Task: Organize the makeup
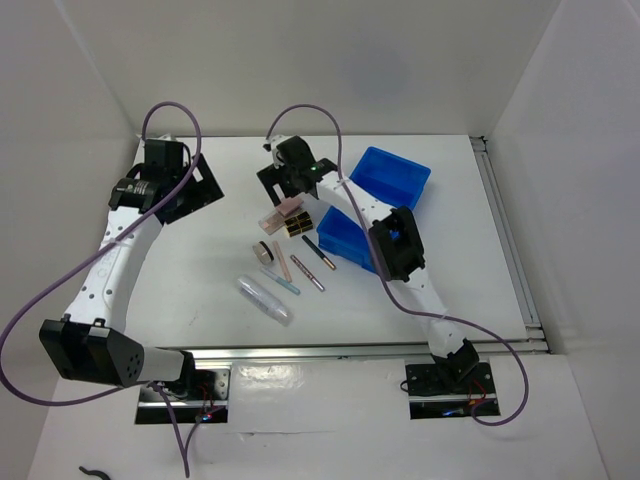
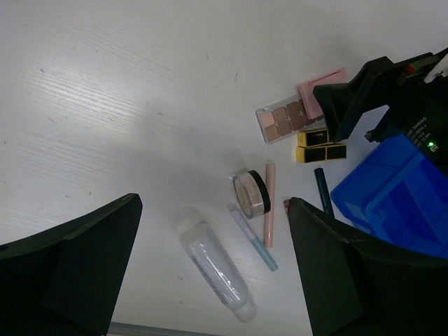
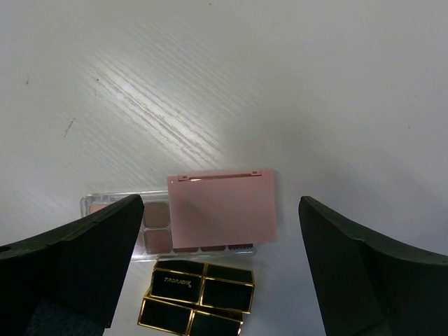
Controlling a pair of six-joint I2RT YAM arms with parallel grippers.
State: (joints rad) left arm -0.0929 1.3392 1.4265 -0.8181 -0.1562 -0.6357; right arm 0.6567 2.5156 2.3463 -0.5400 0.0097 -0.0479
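The right end effector [image 3: 220,203] stands wide open and holds nothing, its two dark fingers [image 3: 77,269] spread far to either side in its wrist view. Directly beneath it, centred in the gap, lies the pink square compact [image 3: 222,208], and neither finger touches it. The compact rests partly over a clear palette [image 3: 155,227] of brown shades, which pokes out towards this end effector's left finger. Just nearer the wrist than the compact sits the black palette with gold squares [image 3: 198,297], close against the clear palette's edge. The blue divided bin [image 1: 392,170] lies behind this end effector, beside its arm, and its compartments can be made out. The left end effector [image 2: 213,203] is also fully open and empty, and it hangs well apart from all the makeup. In its wrist view, the clear tube [image 2: 217,269] lies on its side between the fingers, closest to the wrist. Just beyond the tube are the round compact [image 2: 250,193] and two thin pencils, a pink pencil [image 2: 269,203] touching or nearly touching the compact and a pale blue pencil [image 2: 253,238] angled beside it. A dark pencil [image 2: 323,190] lies by the right finger, near the bin's corner. Farther ahead of the left end effector are both palettes and the pink compact, under the other arm.
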